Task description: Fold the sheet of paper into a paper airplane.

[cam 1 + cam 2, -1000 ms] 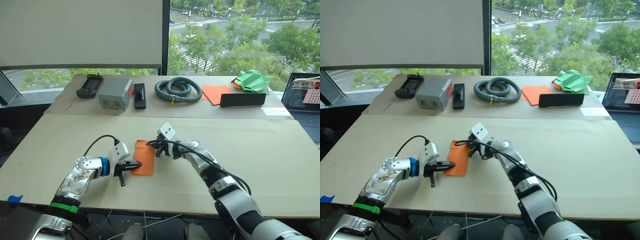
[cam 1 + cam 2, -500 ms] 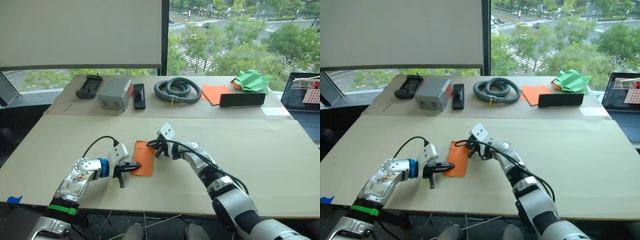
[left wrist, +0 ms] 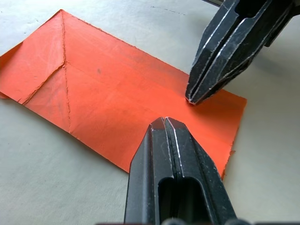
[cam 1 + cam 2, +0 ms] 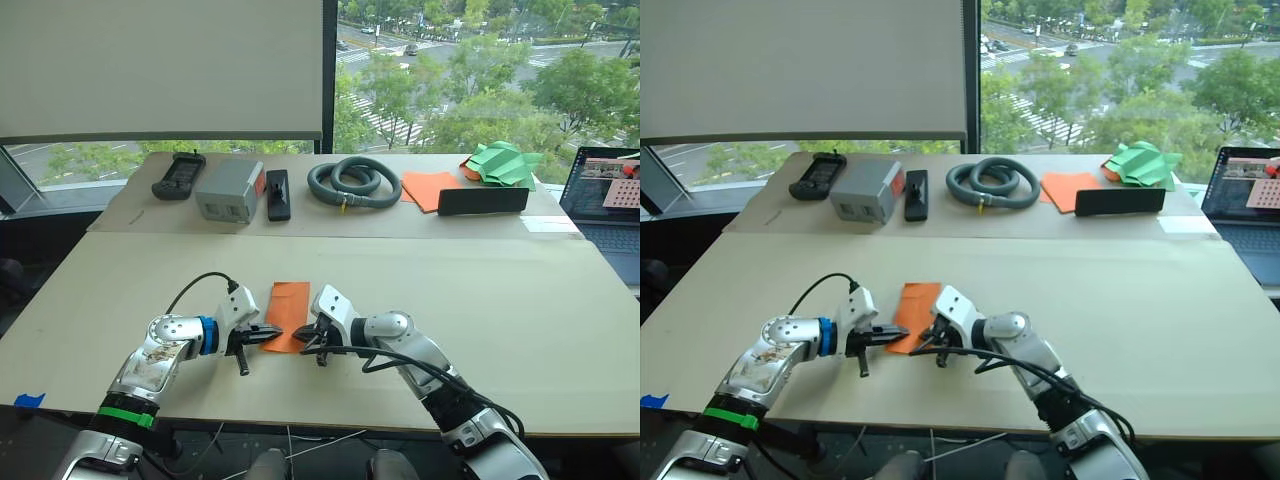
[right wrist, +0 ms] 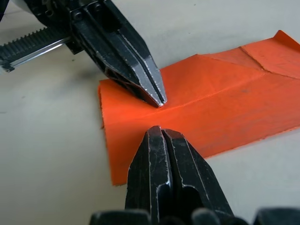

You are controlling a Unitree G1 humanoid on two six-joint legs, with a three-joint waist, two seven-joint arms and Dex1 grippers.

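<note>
Just below the centre of the left eye view, the sheet of paper (image 4: 288, 314) is seen lying flat on the bench (image 4: 520, 300) as a folded orange rectangle. Its long axis runs away from the robot, and the far end carries diagonal creases where corners have been turned in, as the left wrist view shows (image 3: 51, 79). The near short edge is the end flanked by both arms.

From the lower left of the frame the left end effector (image 4: 270, 333) reaches in, its two black fingers pressed fully together, nothing gripped between them, and the tip resting on the paper's near left corner. From the lower right the right end effector (image 4: 303, 340) comes in, likewise fully closed on nothing, its tip set on the near right part of the sheet (image 5: 225, 112). The two tips lie close together across the sheet's near end, pointing toward each other, so neither arm is clearly nearer; the paper stretches away from both. It is judged that the sheet is being pinned or a crease pressed, and that the next fold would turn on that long axis.

Further out, along the upper band of the frame, a grey box (image 4: 230, 189), a coiled hose (image 4: 355, 180), an orange paper stack (image 4: 430, 187) and green paper shapes (image 4: 505, 162) are set out, with a laptop (image 4: 605, 195) at the right edge.
</note>
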